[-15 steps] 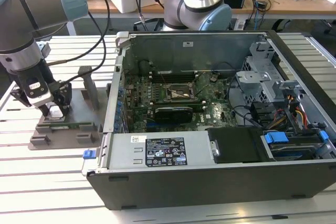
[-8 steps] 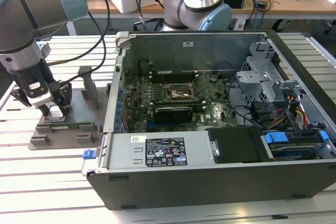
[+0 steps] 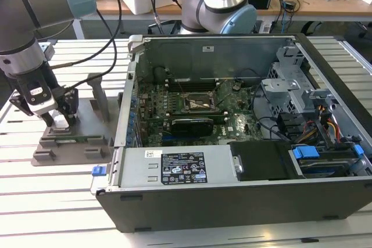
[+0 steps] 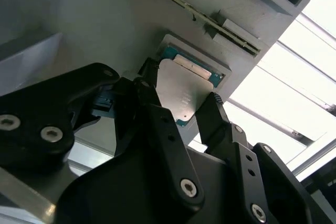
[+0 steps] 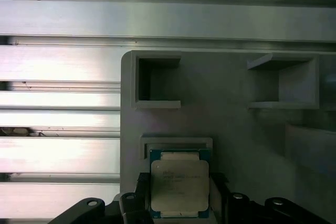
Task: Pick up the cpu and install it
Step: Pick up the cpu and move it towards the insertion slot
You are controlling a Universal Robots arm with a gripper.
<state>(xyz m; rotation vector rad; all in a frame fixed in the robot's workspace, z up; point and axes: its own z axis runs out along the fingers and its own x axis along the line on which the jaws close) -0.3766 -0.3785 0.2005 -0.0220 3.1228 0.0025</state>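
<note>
Pincer (image 4: 181, 103) is narrowed right down onto the cpu (image 5: 179, 184). A fingertip (image 4: 149, 95) sits against each of two opposite edges, so I'd call it clamped, though the chip is low in its pocket in the gray tray (image 5: 231, 129) under the pincer.

What I'd worry about: the hold is only on thin edges. If it's off-centre, the chip could tip, snag the pocket's rim or slip out. Any twist in the grip would also leave it misaligned for the socket (image 3: 197, 104) in the open computer case (image 3: 244, 161), well off to one side of the pincer.

The chip lies flat with its silvery lid facing up at the wrist. It's nearly square, and the slightly longer side seems to run along the gap between the fingertips.
</note>
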